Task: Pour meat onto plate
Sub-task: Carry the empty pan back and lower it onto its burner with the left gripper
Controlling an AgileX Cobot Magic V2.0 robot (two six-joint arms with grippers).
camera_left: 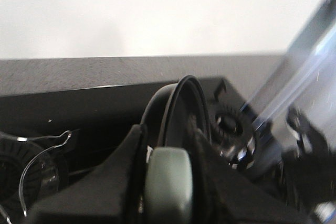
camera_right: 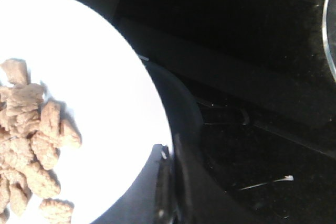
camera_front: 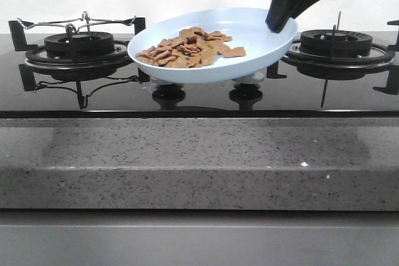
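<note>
Tan meat already lies heaped on the plate, on the half far from the right claw, which pinches the rim on the plate's right edge. The plate hangs above the stove, tipped a little so the side away from the claw sits lower, and that is where the pieces have gathered. In the right wrist view the meat sits well in from the rim, so nothing looks about to spill.

The pour looks done, so the step in hand is likely carrying the emptied pan away with the left claw while the plate is held still. Setting the plate down well later means levelling the plate first, since a one-edge pinch lets the loaded far side sag. Move slowly, keep the grip firm, and lower until the base rests flat before letting go. The knobs just below the plate are the thing to clear.

The left claw is closed on a pale-green handle, with the black pan just beyond it, tilted on edge. It should hold well apart from the plate.

Beneath the stove runs the speckled grey tabletop.
</note>
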